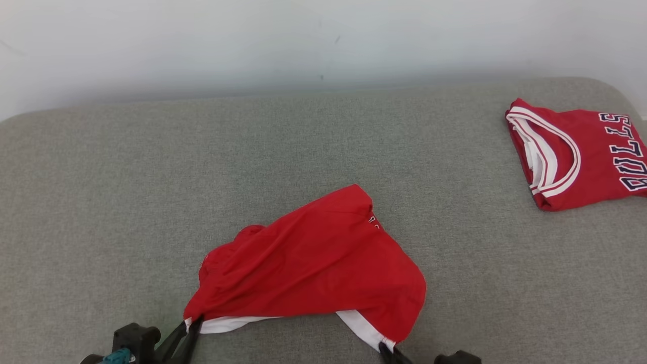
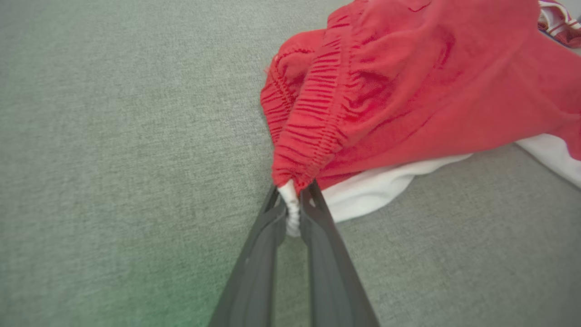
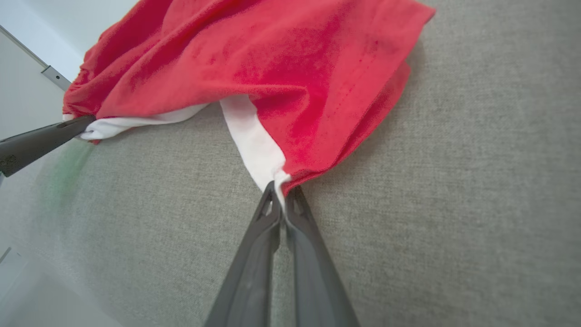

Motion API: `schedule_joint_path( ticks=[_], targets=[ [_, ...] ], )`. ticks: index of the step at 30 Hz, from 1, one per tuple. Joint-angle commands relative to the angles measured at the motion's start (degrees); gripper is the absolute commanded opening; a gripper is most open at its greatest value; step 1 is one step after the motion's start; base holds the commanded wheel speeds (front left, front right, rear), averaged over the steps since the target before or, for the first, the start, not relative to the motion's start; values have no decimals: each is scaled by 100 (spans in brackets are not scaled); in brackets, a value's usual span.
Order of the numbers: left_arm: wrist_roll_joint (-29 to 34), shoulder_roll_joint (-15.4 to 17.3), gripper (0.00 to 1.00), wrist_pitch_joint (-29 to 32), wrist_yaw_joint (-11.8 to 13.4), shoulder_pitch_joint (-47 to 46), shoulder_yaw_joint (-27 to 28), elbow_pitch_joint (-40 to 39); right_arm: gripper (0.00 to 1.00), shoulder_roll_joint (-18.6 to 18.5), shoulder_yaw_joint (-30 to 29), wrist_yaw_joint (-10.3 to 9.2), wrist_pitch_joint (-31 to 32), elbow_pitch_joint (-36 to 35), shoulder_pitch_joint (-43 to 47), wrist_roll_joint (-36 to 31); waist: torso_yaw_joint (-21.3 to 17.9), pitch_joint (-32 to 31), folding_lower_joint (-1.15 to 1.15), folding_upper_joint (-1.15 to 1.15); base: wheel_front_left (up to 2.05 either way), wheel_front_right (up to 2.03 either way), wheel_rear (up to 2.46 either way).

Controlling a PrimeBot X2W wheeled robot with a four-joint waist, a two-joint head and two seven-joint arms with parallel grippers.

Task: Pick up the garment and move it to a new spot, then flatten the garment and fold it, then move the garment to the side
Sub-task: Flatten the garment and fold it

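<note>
We have the left gripper (image 2: 292, 195) closed almost fully on a corner of the garment (image 1: 313, 263), a pair of red shorts with white trim, and a pinch of white cloth is bunched between its two dark fingers. Just beyond its tips the red gathered waistband rises and crumples. The right gripper (image 3: 281, 193) is pressed nearly together on another corner, where a white side stripe meets the red hem, with a thin fold of cloth caught at its tips. Between our two grippers the near edge of the garment sags, showing its white lining. The rest of the cloth lies humped ahead of both grippers on the grey fabric surface (image 1: 101, 202). Far ahead of the right gripper and off to its right, well apart from the shorts, a folded red jersey (image 1: 576, 151) with white and dark trim and dark lettering lies on the same surface. A pale wall (image 1: 303, 40) stands beyond the far edge.
</note>
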Motion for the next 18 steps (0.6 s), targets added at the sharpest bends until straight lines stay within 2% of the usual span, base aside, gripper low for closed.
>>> schedule_joint_path(
  ticks=[1,7,12,18],
  targets=[
    [-32,14,0,-15,6,26,1,-61,0,-8,-85,-17,-3,-110,-15,-8,-22,-44,0,0,0,0,0],
    [-187,65,0,-16,6,259,305,-747,0,-233,-545,-16,-3,-862,122,-179,-51,-118,0,0,0,0,0],
    [-288,190,0,-16,6,72,424,-1204,0,-439,-846,-17,-3,-1393,-28,-221,-91,-122,0,0,0,0,0],
    [-643,379,0,111,6,-736,421,-1674,0,-813,-980,-17,-2,-1845,-735,-53,-175,33,0,0,0,0,0]
  ],
)
